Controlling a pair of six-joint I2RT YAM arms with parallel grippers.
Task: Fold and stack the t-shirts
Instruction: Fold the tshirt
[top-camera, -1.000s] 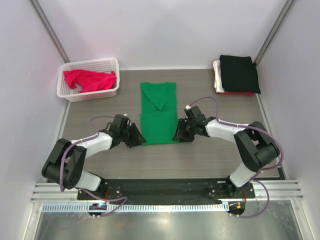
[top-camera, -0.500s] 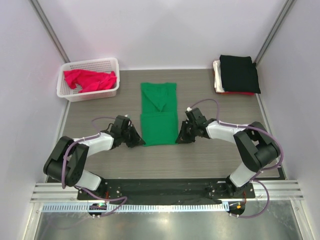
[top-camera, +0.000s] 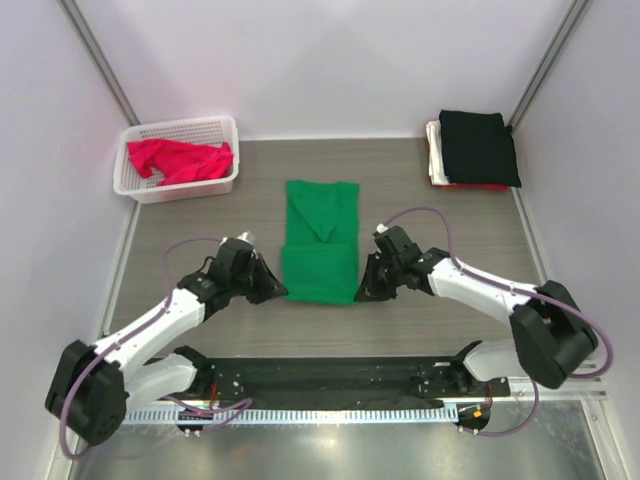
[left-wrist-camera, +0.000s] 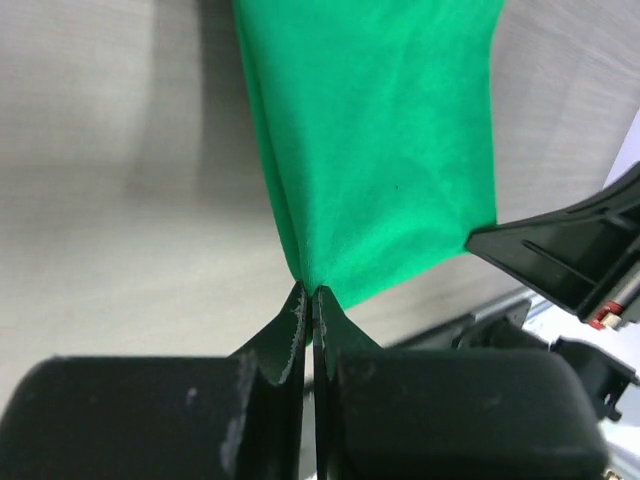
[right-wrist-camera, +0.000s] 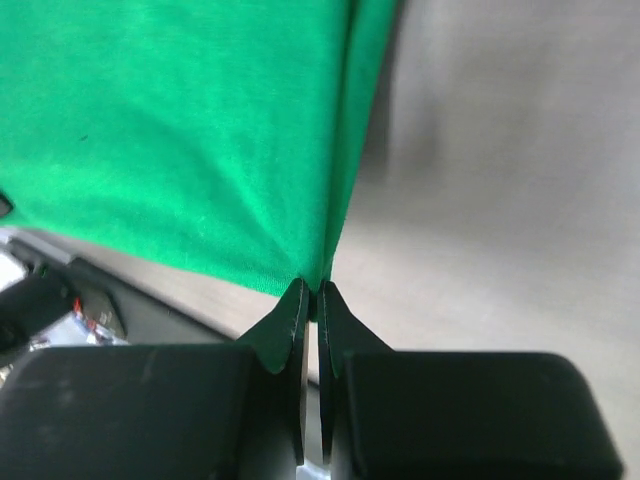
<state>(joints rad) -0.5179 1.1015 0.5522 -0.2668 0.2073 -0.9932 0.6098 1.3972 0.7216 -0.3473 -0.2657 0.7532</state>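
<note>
- Top view: the green t-shirt (top-camera: 320, 240) is seen part-folded in the middle of the desk (top-camera: 400, 170). Its two near corners are held by the left pincer (top-camera: 272, 288) and the right pincer (top-camera: 362, 290), likely to lift the near edge and fold the shirt further.
- A red-pink t-shirt (top-camera: 180, 160) is kept in the basket (top-camera: 178, 190) at the far left corner. Done shirts are piled at the far right corner, with a black t-shirt (top-camera: 478, 145) on top.
- Left wrist view: the left pincer is closed tight on a green corner.
- Right wrist view: the right pincer is closed tight on the other corner.
</note>
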